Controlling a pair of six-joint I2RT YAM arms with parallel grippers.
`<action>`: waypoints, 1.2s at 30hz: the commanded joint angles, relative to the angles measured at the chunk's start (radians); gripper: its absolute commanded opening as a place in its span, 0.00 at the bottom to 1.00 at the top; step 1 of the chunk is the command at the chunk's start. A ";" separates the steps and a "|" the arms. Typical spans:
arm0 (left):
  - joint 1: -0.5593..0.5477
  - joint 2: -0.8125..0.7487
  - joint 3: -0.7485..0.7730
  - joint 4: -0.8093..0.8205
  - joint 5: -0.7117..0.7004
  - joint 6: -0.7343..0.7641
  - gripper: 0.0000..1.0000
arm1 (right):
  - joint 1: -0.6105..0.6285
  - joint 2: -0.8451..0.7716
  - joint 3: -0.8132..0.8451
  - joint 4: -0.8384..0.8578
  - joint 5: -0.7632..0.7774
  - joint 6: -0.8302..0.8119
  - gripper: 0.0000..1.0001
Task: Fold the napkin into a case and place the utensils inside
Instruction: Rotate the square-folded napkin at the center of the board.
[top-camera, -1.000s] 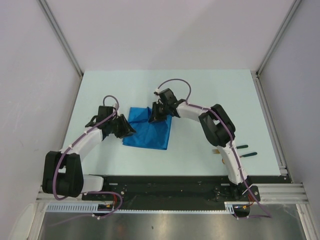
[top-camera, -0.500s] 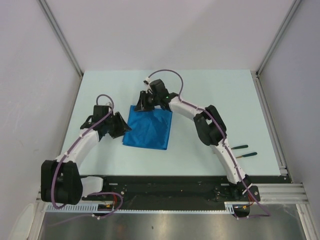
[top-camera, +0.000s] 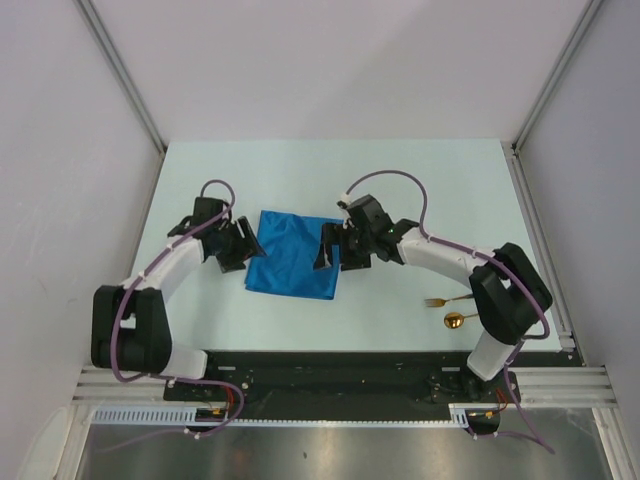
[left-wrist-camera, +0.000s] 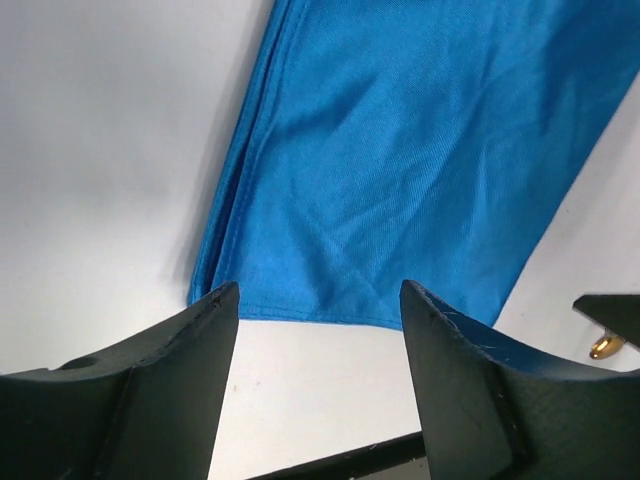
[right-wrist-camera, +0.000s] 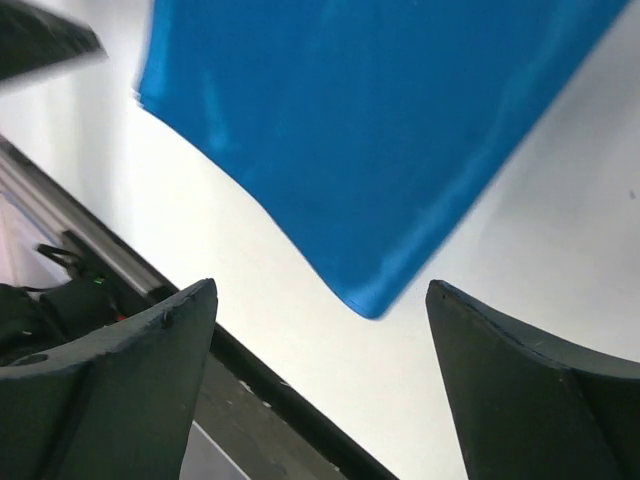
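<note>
The blue napkin (top-camera: 295, 256) lies flat on the table as a folded oblong, with faint creases across it (left-wrist-camera: 400, 170). My left gripper (top-camera: 242, 246) stands open at its left edge, the near hem just past the fingertips (left-wrist-camera: 319, 292), nothing between the jaws. My right gripper (top-camera: 328, 250) is open at the napkin's right edge, over its near right corner (right-wrist-camera: 372, 300), also holding nothing. The right wrist view is blurred. The utensils lie at the front right: a gold-headed fork (top-camera: 438, 300) and spoon (top-camera: 455, 320). The spoon's head shows in the left wrist view (left-wrist-camera: 603, 346).
The pale table (top-camera: 420, 190) is bordered by a black rail (top-camera: 330, 365) along its near edge, where both arm bases sit. Grey walls and slanted aluminium posts (top-camera: 125, 80) close in the left, right and back sides.
Both grippers have opened and let go of the napkin, which now lies folded flat. The right arm swung from the napkin's far edge to its right side, uncovering the fork and spoon heads.
</note>
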 joint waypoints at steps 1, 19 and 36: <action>0.010 0.103 0.114 -0.069 -0.043 0.064 0.70 | 0.009 -0.023 -0.102 0.038 0.044 0.025 0.91; 0.020 0.110 0.105 -0.066 -0.108 0.061 0.68 | 0.059 0.098 -0.148 0.159 0.025 0.085 0.63; 0.020 0.011 0.005 -0.014 0.033 0.075 0.73 | -0.098 -0.001 -0.330 0.215 -0.033 -0.101 0.00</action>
